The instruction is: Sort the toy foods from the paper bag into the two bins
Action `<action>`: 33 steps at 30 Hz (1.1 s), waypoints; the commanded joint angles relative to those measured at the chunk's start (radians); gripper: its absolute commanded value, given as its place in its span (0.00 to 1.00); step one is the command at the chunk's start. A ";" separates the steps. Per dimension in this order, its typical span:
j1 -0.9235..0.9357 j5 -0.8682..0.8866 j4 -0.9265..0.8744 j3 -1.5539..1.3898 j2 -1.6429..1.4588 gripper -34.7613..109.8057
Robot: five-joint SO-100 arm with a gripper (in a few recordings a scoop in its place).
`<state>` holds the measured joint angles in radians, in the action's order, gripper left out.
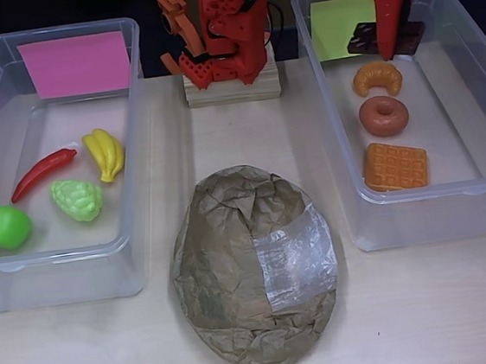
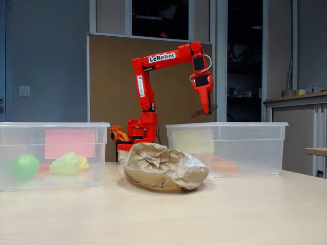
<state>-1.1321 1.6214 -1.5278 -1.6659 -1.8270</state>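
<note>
A red robot arm (image 2: 153, 76) is reaching over the right-hand bin (image 1: 478, 183), its gripper (image 1: 387, 41) holding a dark chocolate bar (image 1: 363, 41) clamped between its jaws above the far end, near a yellow-green sheet (image 1: 331, 25). A croissant (image 1: 377, 78), donut (image 1: 384, 115) and waffle (image 1: 395, 165) are lying in a row below it. The left bin (image 1: 137, 245), bearing a pink sheet (image 1: 76, 64), is holding bananas (image 1: 106, 153), a chili (image 1: 42, 172), grapes (image 1: 78, 199) and an apple (image 1: 7, 227). The crumpled paper bag (image 1: 235, 270) is sitting between both bins on the table (image 1: 430, 310).
</note>
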 commanded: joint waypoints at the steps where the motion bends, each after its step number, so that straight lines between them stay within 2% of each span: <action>1: -0.097 0.169 0.066 -0.077 -0.028 0.36; 7: -0.216 0.437 0.155 -0.264 -0.063 0.36; 13: -0.275 0.615 0.321 -0.528 -0.129 0.37; 27: -0.396 0.923 0.572 -0.741 -0.038 0.39; 33: -0.419 1.028 0.749 -0.830 0.028 0.41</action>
<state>-1.5248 2.6078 -0.8345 -2.4651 -1.8055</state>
